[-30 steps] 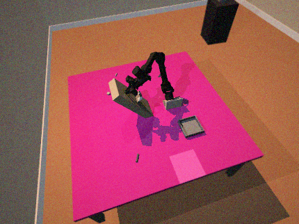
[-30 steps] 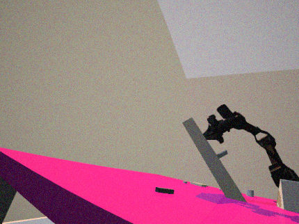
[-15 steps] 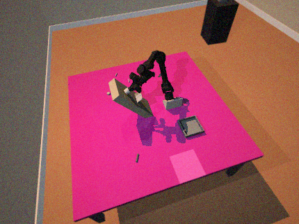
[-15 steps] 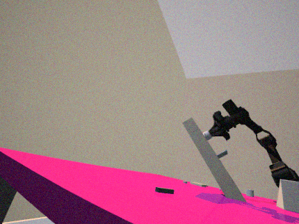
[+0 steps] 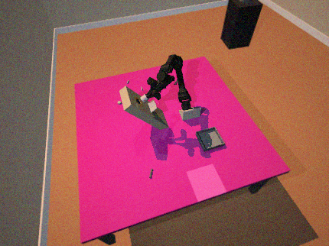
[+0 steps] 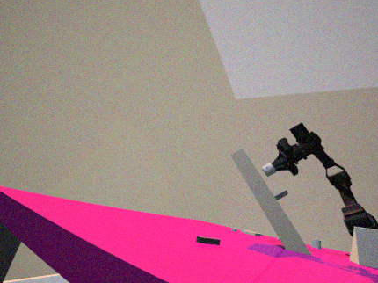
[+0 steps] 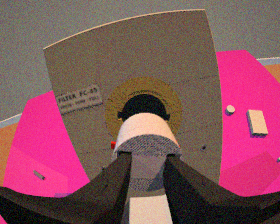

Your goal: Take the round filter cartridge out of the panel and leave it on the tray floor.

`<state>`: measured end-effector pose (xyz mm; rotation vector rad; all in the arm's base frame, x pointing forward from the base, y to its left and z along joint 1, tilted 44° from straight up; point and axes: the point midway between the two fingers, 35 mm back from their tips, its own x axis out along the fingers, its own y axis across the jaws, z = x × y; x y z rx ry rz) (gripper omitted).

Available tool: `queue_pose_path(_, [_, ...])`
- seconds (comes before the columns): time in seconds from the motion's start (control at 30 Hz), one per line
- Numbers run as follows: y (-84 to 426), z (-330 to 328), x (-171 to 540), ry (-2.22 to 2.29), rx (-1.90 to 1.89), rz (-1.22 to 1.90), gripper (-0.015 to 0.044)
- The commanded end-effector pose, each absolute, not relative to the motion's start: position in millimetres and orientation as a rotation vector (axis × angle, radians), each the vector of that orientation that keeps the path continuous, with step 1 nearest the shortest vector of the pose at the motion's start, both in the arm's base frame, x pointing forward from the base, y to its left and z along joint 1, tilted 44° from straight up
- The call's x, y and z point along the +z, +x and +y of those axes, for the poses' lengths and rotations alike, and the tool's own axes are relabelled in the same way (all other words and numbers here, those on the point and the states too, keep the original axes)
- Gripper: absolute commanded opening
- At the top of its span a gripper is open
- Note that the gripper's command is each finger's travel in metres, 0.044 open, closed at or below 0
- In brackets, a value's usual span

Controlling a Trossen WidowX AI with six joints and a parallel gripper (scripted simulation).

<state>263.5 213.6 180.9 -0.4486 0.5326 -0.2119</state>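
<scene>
The round filter cartridge (image 5: 144, 98) (image 6: 268, 170) (image 7: 147, 131) is white with a grey face and is out of the panel. My gripper (image 5: 148, 96) (image 6: 274, 166) (image 7: 146, 157) is shut on it at its face; the slots are hidden by the fingers. The cartridge hangs just in front of the tilted service panel (image 5: 143, 114) (image 6: 270, 202) (image 7: 150, 50), with a gap between them in the exterior view. The dark round socket (image 7: 144, 106) with its yellow ring shows behind it. The square tray (image 5: 216, 138) stands on the table, away from the panel and gripper.
A small ledge (image 5: 152, 106) (image 6: 281, 195) juts from the panel below the cartridge. A grey wedge-like block (image 5: 190, 114) (image 6: 368, 246) stands by the arm's base. A dark bar (image 5: 151, 173) (image 6: 207, 241) and a pale block (image 7: 257, 122) lie on the table.
</scene>
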Motion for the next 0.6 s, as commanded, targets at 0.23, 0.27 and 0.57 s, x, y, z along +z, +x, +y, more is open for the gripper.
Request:
queue_pose_path(0.23, [249, 191, 162, -0.444, -0.215, 0.526, 0.0000])
queue_pose_path(0.27, [247, 189, 160, -0.444, -0.215, 0.526, 0.0000])
queue_pose_path(0.57, [235, 170, 141, -0.445, -0.215, 0.526, 0.0000])
